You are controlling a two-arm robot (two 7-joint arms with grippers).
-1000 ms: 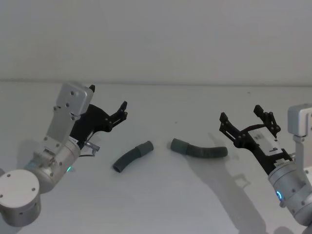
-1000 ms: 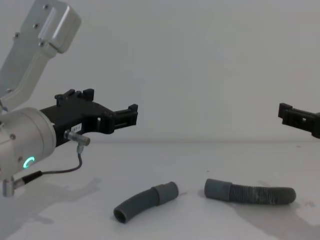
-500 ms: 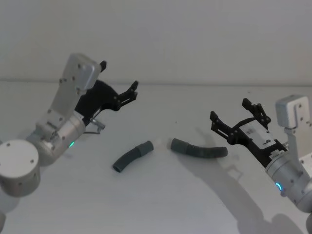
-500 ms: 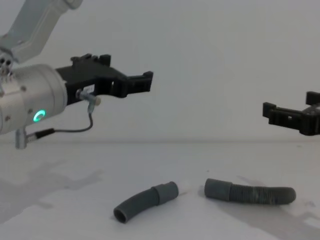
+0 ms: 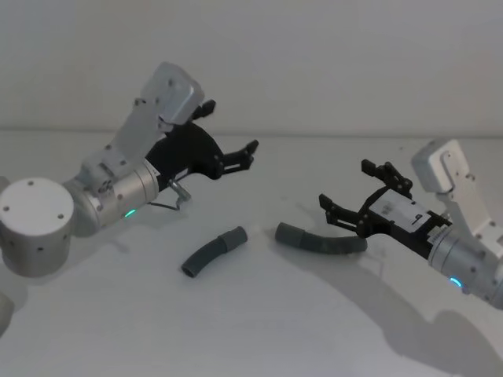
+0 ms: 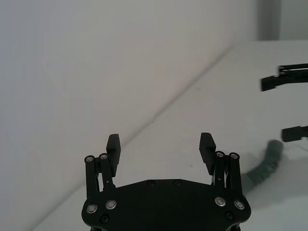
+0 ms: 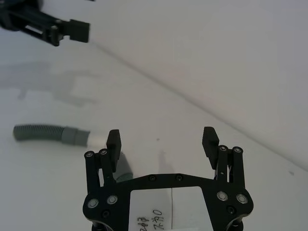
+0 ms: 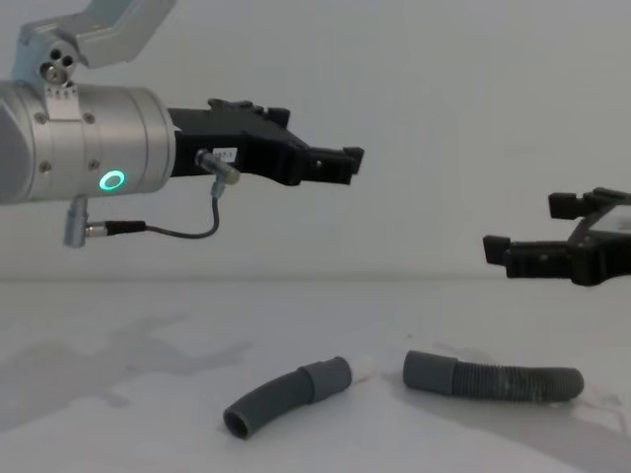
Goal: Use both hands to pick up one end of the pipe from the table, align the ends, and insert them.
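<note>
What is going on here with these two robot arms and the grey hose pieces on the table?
Two robot arms look set to join two hose pieces, but nothing is picked up yet. The short curved piece and the ribbed piece lie apart on the white table, their cuffed ends facing each other across a gap. The left gripper hangs open, high above the table behind the short piece. The right gripper hovers open, low over the ribbed piece.

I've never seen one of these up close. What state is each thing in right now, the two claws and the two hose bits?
left gripper: open, empty, raised above the table.
right gripper: open, empty, raised near the ribbed hose.
short hose: lying on the table, ungripped.
ribbed hose: lying on the table, ungripped, not joined to the short hose.
</note>
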